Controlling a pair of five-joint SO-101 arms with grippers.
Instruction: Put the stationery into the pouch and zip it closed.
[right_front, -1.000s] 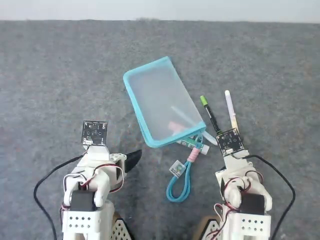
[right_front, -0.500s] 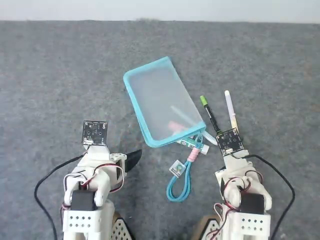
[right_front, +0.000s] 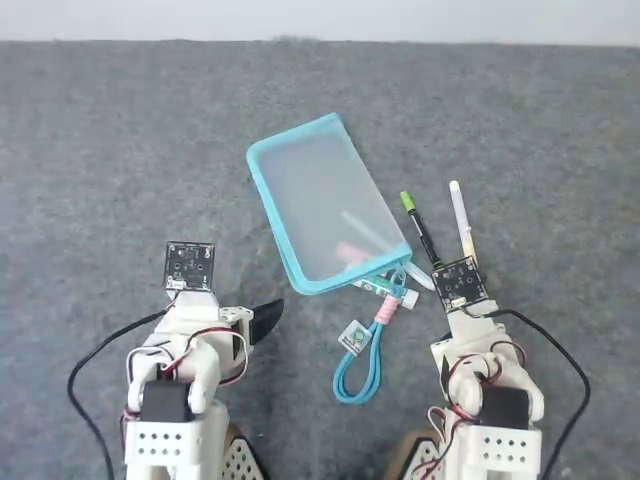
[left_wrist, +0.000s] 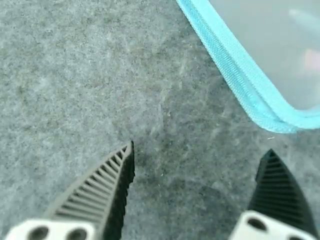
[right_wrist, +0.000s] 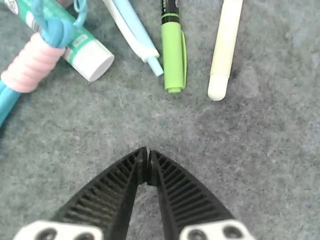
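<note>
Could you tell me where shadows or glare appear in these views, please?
High view: even light, no glare on the pouch, a thin shadow along its edge. Left wrist view: a faint dark patch on the carpet under the open left end effector. Right wrist view: soft shadows beside the green pen and cream pen.

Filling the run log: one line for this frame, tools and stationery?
left tool: open, empty, by pouch corner | right tool: shut, empty | green pen, cream pen: outside pouch
</note>
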